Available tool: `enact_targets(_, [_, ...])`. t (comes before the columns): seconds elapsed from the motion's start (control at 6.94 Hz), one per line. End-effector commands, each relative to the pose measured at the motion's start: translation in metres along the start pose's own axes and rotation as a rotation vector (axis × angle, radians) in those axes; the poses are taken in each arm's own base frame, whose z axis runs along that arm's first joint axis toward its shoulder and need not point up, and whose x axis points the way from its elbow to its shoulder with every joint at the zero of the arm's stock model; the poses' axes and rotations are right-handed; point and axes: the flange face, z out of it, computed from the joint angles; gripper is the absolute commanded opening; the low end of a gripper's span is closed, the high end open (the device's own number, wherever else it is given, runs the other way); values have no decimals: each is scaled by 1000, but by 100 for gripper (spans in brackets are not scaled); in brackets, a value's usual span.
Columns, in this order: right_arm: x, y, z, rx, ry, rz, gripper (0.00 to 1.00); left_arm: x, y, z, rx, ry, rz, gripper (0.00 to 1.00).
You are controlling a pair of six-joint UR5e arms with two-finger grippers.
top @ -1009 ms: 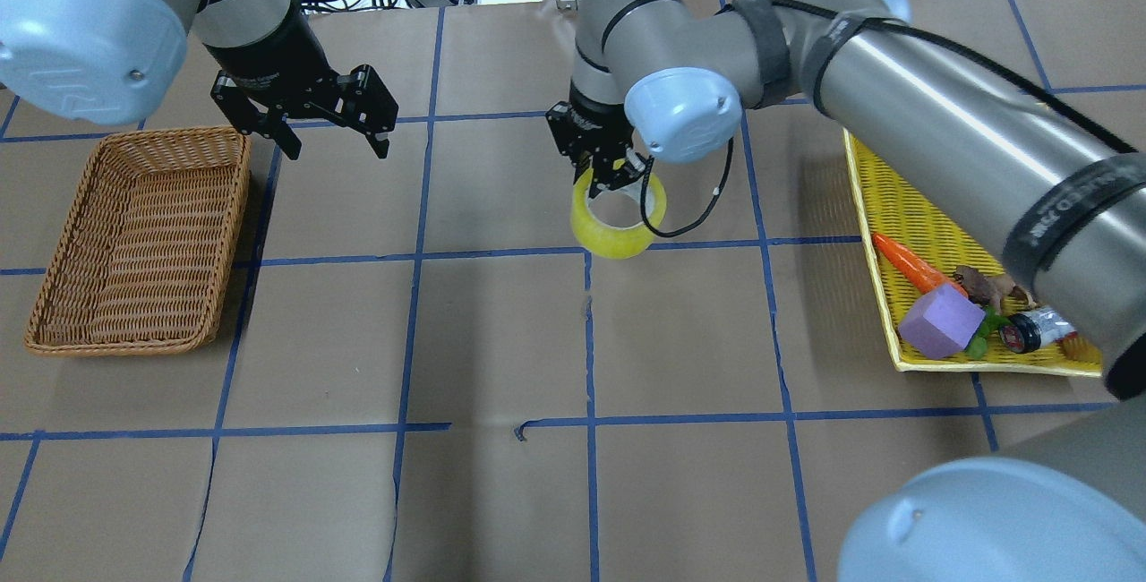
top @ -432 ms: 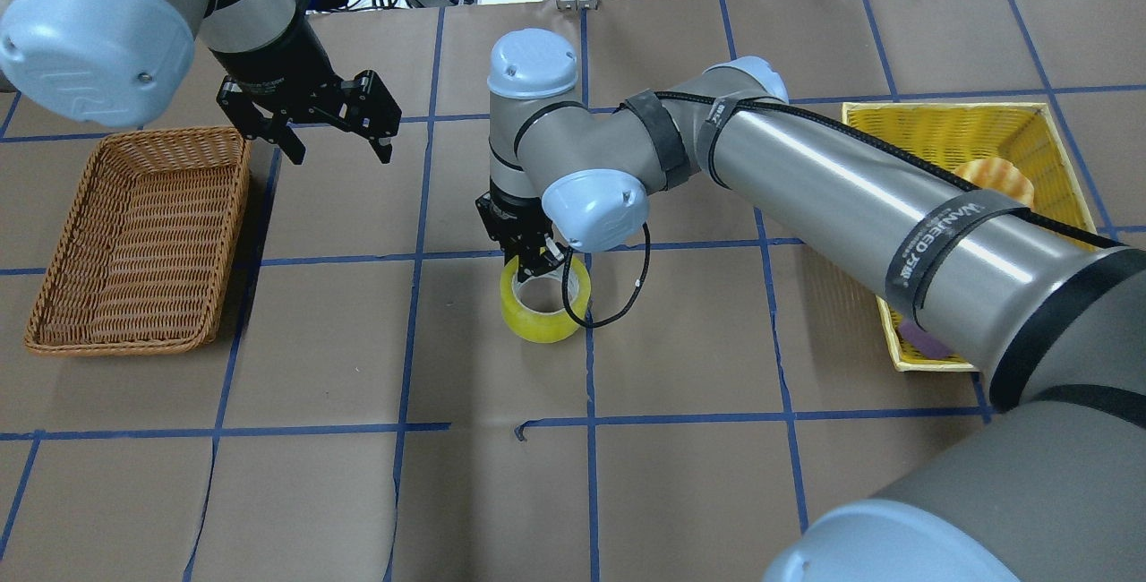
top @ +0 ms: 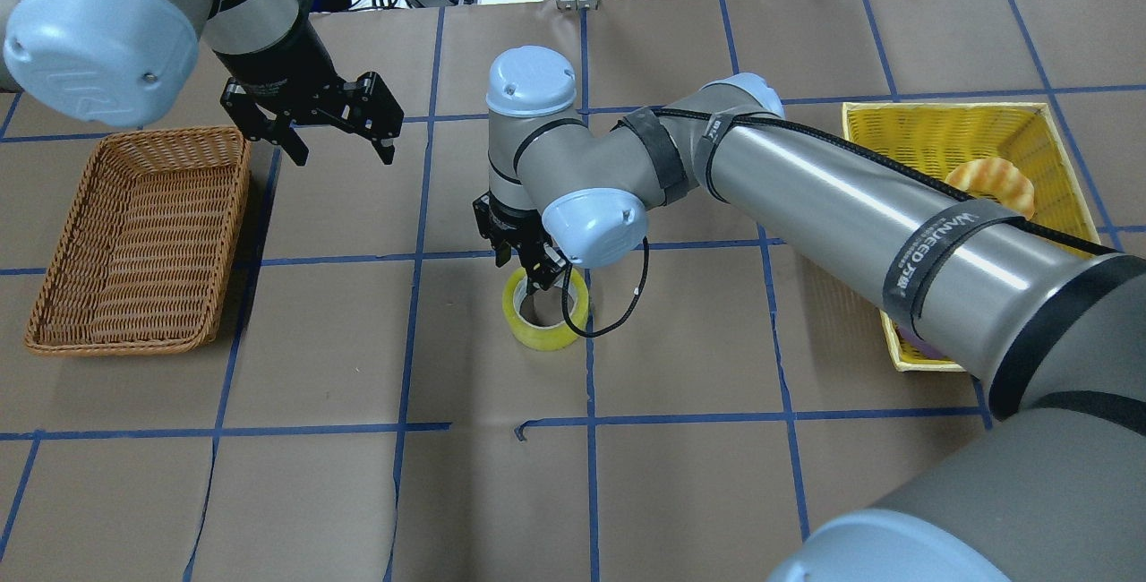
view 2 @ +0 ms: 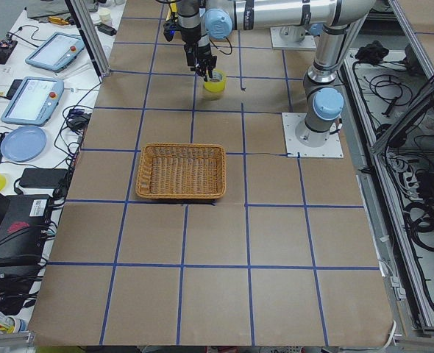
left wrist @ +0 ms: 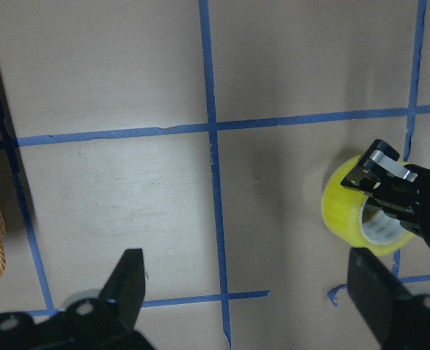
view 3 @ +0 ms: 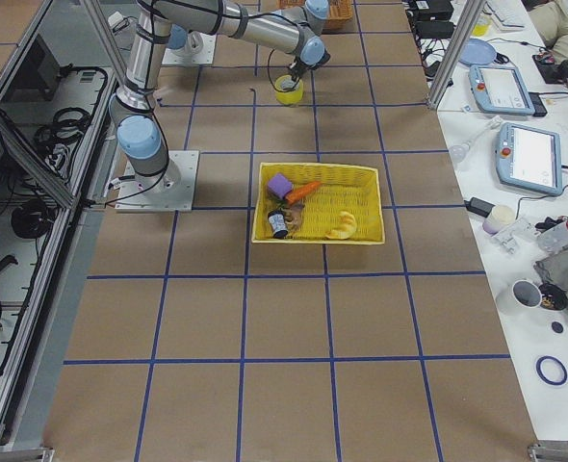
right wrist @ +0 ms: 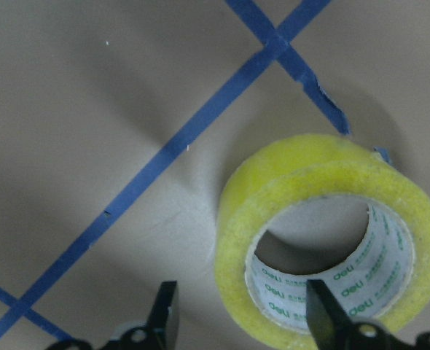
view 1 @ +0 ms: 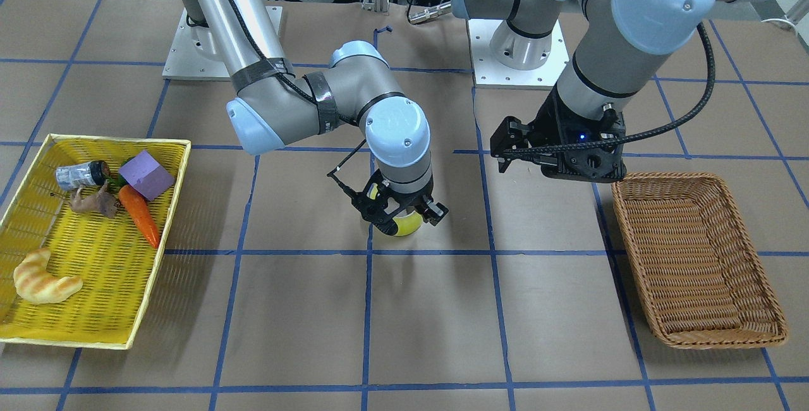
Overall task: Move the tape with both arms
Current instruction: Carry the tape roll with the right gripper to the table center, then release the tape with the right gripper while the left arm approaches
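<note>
The yellow tape [top: 544, 331] lies flat on the brown table near the middle, its pale core up. It also shows in the front view [view 1: 409, 226] and in the right wrist view [right wrist: 310, 189]. My right gripper [top: 537, 276] is just above it and open, one finger inside the core and one outside the roll's wall, with a clear gap in the right wrist view [right wrist: 240, 321]. My left gripper [top: 340, 139] is open and empty, hovering beside the wicker basket. From its wrist view [left wrist: 248, 292] the tape [left wrist: 353, 211] sits well off to the right.
An empty wicker basket [top: 134, 351] stands on the robot's left side. A yellow tray [view 1: 114, 140] on the robot's right side holds a croissant [view 1: 44, 281], a carrot [view 1: 140, 215], a purple block [view 1: 146, 174] and small items. Blue tape lines grid the table.
My right arm has moved the tape a short way left to the table's middle, lowered it flat onto the paper and opened. My left gripper has barely moved.
</note>
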Motion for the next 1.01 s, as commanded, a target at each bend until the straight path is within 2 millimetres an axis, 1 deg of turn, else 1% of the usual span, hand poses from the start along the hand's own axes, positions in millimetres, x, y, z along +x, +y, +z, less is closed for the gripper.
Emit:
enact_targets(0.0, [13, -62, -66, 38, -76, -29, 100, 2, 1, 2, -4, 5, 1, 100])
enact_targets(0.14, [42, -115, -105, 57, -57, -112, 100, 5, 5, 14, -26, 8, -5, 100])
enact_targets(0.29, [70, -155, -135, 130, -21, -224, 100, 13, 12, 25, -35, 66, -11, 100])
enact_targets(0.43, [91, -181, -151, 167, 0, -317, 100, 28, 19, 38, -53, 111, -51, 100])
enact_targets(0.58, [111, -209, -158, 161, 42, -363, 100, 68, 25, 55, -26, 106, -24, 100])
enact_targets(0.72, [128, -228, -173, 178, 49, -451, 100, 108, 40, 82, -2, 103, -31, 100])
enact_targets(0.86, [143, -239, -187, 189, 52, -465, 100, 114, 50, 123, 10, 99, -36, 100])
